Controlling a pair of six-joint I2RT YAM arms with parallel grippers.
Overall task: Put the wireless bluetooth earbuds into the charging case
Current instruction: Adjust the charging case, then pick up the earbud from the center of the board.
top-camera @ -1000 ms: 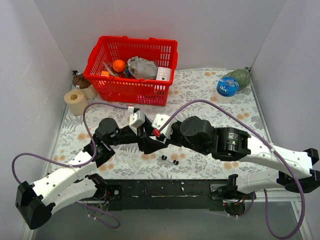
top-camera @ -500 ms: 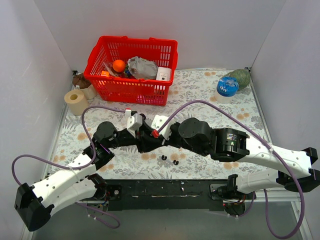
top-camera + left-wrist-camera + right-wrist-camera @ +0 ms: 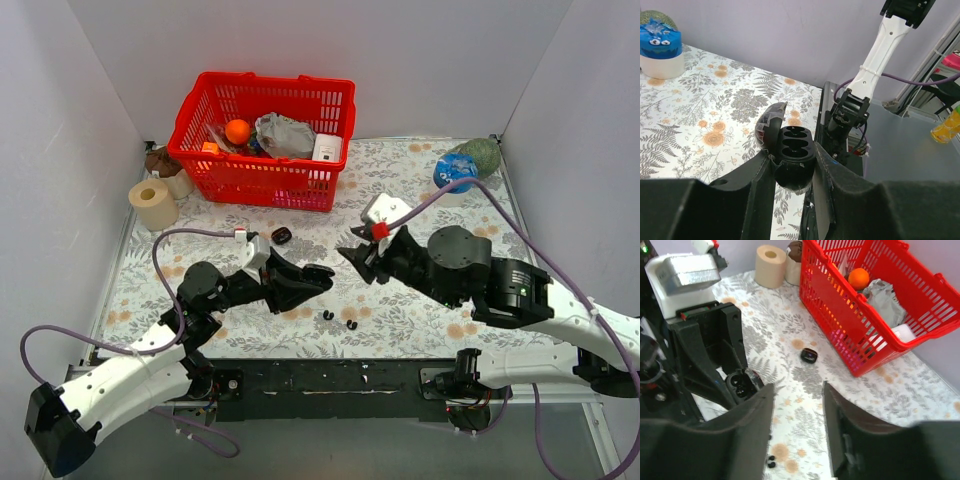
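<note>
The left gripper (image 3: 793, 161) is closed tight on the charging case (image 3: 791, 145), which it holds over the table (image 3: 420, 190) with the lid tipped back and the wells showing. The right gripper (image 3: 796, 405) hangs near the case, its jaws spread with nothing between them. The two earbuds (image 3: 328, 316) lie loose on the table, side by side, near the case and toward the front edge.

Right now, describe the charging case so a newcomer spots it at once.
From the red basket at the back left, come toward the near edge to the left gripper, shut on the case. It is a black rounded shell, lid hinged open over hollows, unlike the small black pod lying loose before the basket and the two tiny earbuds.
</note>
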